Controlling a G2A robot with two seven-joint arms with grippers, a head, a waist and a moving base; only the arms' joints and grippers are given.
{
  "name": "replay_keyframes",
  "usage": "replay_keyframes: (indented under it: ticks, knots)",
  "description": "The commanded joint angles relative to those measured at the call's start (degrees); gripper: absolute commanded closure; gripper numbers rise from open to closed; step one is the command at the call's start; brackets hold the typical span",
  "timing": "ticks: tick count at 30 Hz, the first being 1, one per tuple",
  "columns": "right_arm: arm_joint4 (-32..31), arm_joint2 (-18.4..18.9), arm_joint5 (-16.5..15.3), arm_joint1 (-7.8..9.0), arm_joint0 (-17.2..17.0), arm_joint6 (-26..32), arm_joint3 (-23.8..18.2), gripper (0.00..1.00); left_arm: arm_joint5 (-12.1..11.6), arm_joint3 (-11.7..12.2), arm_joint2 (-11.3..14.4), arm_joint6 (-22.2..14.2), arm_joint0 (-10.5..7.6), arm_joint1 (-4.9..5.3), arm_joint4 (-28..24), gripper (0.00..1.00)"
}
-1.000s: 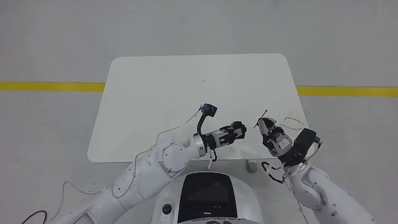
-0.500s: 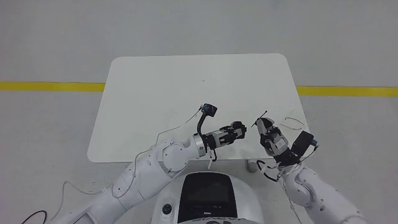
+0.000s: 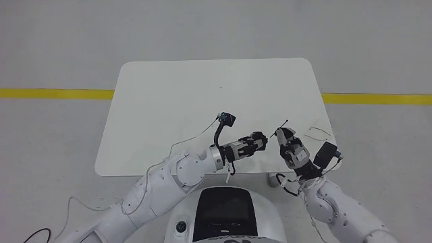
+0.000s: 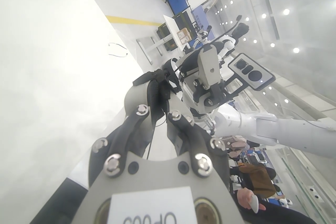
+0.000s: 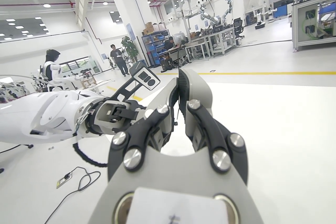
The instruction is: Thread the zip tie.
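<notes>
Closer now: my right hand nears my left hand; both clenched, right grasping thin black plastic zip tie.

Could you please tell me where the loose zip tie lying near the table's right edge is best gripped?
Probably mid-strap on the loose zip tie, coming straight down from above: it lies flat on the table in an open curve, so straddle the thin strap crosswise.
</notes>
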Motion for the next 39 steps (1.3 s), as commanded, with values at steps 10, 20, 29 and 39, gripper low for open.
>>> replay_keyframes:
  ticks: [10, 20, 29, 39]
  knots:
    - [-1.1, 1.3, -0.5, -1.03, -1.1, 1.3, -0.3, 1.0, 0.0, 0.0, 0.0, 0.0, 0.0, 0.0, 0.0, 1.0]
    - [-1.8, 2.2, -0.5, -1.72, -1.8, 2.1, -0.6, 1.0, 0.0, 0.0, 0.0, 0.0, 0.0, 0.0, 0.0, 1.0]
    - [-2.3, 2.9, -0.5, -2.15, -2.5, 2.6, -0.7, 1.0, 0.0, 0.0, 0.0, 0.0, 0.0, 0.0, 0.0, 1.0]
    - [-2.5, 3.1, -0.5, -2.5, -2.6, 3.0, -0.5, 1.0, 0.0, 0.0, 0.0, 0.0, 0.0, 0.0, 0.0, 1.0]
